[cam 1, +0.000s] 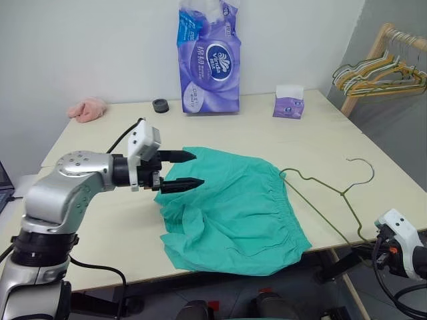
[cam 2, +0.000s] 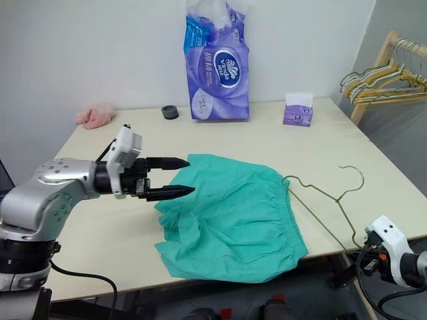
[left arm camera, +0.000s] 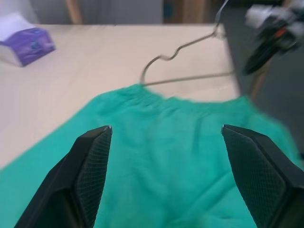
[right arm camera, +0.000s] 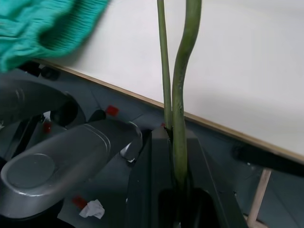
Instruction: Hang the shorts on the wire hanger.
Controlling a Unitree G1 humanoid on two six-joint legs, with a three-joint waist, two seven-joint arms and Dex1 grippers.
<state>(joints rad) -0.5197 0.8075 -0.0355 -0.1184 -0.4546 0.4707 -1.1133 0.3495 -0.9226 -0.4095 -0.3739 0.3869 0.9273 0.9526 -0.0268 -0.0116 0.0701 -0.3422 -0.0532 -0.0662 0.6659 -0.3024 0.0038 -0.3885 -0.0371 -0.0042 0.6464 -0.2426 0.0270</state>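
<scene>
Left eye view shows the teal-green cloth shorts (cam 1: 230, 213) lying flat on the pale wooden table (cam 1: 113, 227), their gathered waistband turned toward the thin grey-green wire hanger (cam 1: 327, 190), one end of which lies at the waistband's edge while its hook curls over the bare table to the right. The left gripper (cam 1: 182, 171) hovers over the left part of the shorts with its two black fingers spread wide and nothing between them. In the right wrist view the right gripper (right arm camera: 172, 156) is clamped shut on two strands of the wire at the hanger's corner, just past the near table edge. The likely trouble lies in the mismatch — thin, springy wire held at one far corner and loose cloth that bunches. If the right arm lifts or twists, the hanger could pivot in the pinch or slide away from the waistband; if the left gripper closes on a single layer, the shorts could drag off the table edge — part already overhangs it.
</scene>
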